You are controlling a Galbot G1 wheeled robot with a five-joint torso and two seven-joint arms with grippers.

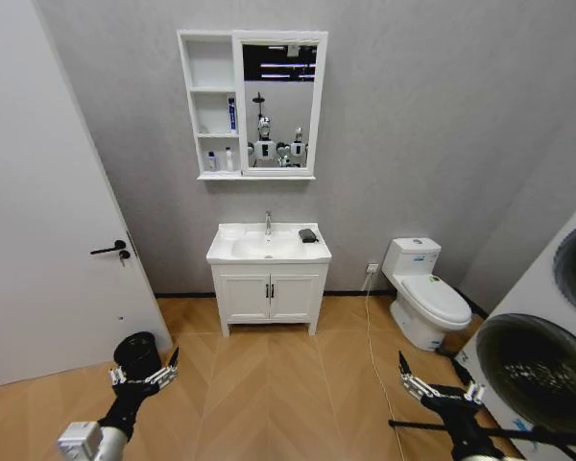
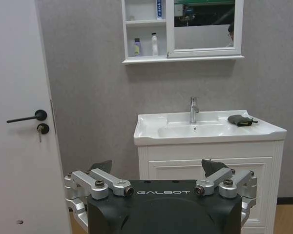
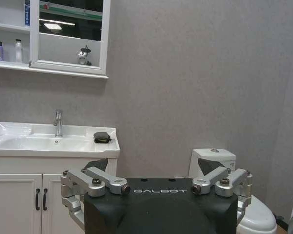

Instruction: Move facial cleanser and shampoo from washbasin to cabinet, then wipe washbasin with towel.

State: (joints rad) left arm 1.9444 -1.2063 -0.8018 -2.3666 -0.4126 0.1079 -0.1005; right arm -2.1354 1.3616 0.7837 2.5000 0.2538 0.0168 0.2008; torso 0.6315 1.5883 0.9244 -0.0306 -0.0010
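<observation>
The bottles are already seen on the shelves of the cabinet (image 1: 211,106), high on the far wall, left of the mirror (image 1: 278,101). A blue tube (image 1: 232,113) is stood on the middle shelf. A small purple-grey bottle (image 2: 136,47) and a white bottle (image 2: 155,44) are stood side by side on the bottom shelf. So the moving part of the job looks done, and the wiping part looks to be the one in hand.

The washbasin (image 1: 238,252) is seen far ahead, on top of a low white vanity (image 1: 269,296). The dark towel (image 1: 308,235) is laid on the right side of the washbasin rim, right of the tap (image 1: 267,223). Nothing is touching it.

The left gripper (image 1: 146,370) is held low and near, on the left, with its fingers spread apart and nothing held. The right gripper (image 1: 434,384) is held low and near, on the right, also spread apart and holding nothing. Both are well apart from the washbasin.

For the next move, the robot probably needs to be brought closer to the washbasin. Then the towel must be reached and pinched from above.

The word GALBOT is printed in white on each black gripper body. The writing on the bottles cannot be read.
</observation>
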